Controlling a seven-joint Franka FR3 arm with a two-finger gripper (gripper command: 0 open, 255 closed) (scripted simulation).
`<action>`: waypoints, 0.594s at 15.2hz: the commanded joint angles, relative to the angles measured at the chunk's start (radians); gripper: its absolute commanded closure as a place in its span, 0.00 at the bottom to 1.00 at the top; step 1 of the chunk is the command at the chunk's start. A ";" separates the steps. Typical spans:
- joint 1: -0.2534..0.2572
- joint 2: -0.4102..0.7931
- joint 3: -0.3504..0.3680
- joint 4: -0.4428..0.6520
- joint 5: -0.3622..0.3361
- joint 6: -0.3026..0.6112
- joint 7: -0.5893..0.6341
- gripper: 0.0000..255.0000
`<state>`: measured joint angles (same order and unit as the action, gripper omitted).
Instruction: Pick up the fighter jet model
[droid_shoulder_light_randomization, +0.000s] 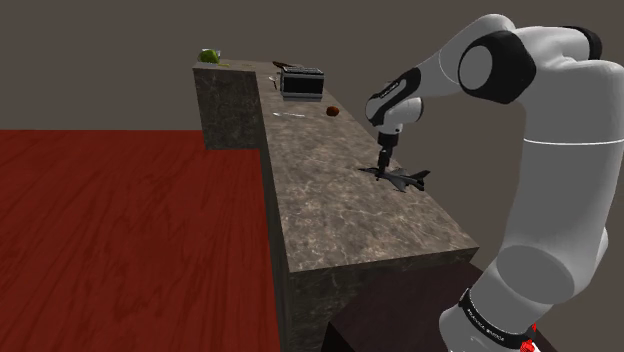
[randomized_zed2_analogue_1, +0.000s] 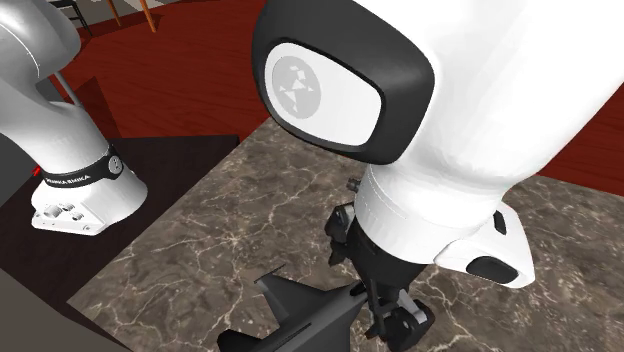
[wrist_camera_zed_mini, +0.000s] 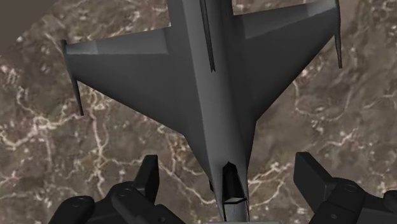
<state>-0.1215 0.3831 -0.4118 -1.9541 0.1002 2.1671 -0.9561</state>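
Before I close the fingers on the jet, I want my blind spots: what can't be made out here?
fighter jet model: one end cut off by the wrist view's top edge; the second exterior view's bottom edge crops it too.
gripper: open around the fuselage; its gap to the counter is too small to judge in the shoulder view.
brown lump, green thing: too small to identify, shoulder view.

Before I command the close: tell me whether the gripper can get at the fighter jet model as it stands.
Probably yes. The gripper is open, its fingers either side of the dark grey fighter jet model at its slim fuselage end, not touching it, with nothing but bare marbled countertop between.
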 joint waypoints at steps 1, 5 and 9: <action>-0.003 0.018 0.005 -0.005 0.008 0.022 -0.004 0.00; -0.006 0.033 0.008 -0.007 0.015 0.038 -0.007 1.00; -0.006 0.033 0.008 -0.006 0.015 0.038 -0.007 1.00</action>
<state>-0.1273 0.4153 -0.4033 -1.9600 0.1155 2.2041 -0.9636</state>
